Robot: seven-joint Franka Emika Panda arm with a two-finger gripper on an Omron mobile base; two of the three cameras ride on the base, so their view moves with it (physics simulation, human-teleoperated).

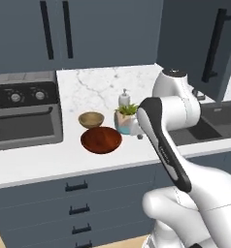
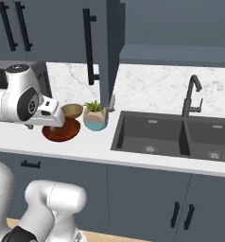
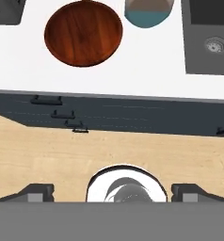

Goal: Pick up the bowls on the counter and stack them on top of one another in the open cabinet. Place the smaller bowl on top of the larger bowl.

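The pincer (image 3: pixel 112 190) stands open, holding nothing. The red bowl (image 1: pixel 101 140) and the tan bowl (image 1: pixel 91 119) rest on the bench (image 1: pixel 35 162), touching.

Counter (image 1: pixel 35 162): bowls (image 1: pixel 101 140), perhaps soap bottle (image 1: pixel 123 98)

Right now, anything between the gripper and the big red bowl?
Nothing visible. In the hand view the open gripper hangs above the floor, short of the counter, with bare counter edge before the larger bowl. The plant pot stands apart beside it.
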